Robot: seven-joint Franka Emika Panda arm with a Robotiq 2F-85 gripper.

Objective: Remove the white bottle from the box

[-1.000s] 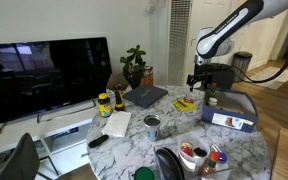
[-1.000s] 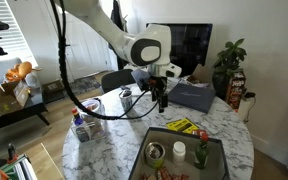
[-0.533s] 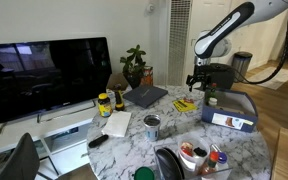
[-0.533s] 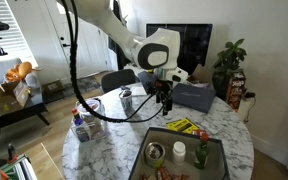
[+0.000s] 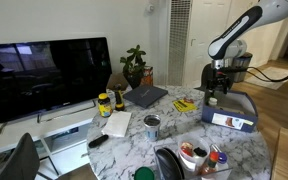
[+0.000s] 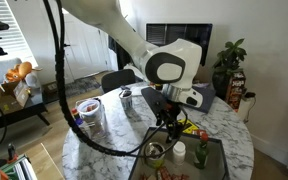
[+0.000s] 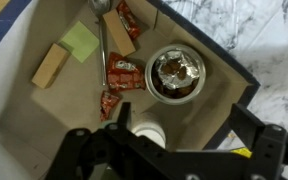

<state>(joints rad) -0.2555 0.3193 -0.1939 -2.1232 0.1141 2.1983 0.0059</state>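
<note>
Our pincer [image 7: 172,158] hangs spread and empty over the white bottle [image 7: 149,134] — descend off-centre and we could tip it or snag the box [image 7: 216,58] wall.

Gripper [image 5: 214,93] hangs above box [image 5: 240,104] on marble table [image 5: 179,128].

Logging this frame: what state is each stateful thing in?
white bottle: upright inside the box, not gripped.
box: open-topped, with the bottle and other items in it.
gripper: open, hovering over the box, holding nothing.
television: screen dark.
</note>
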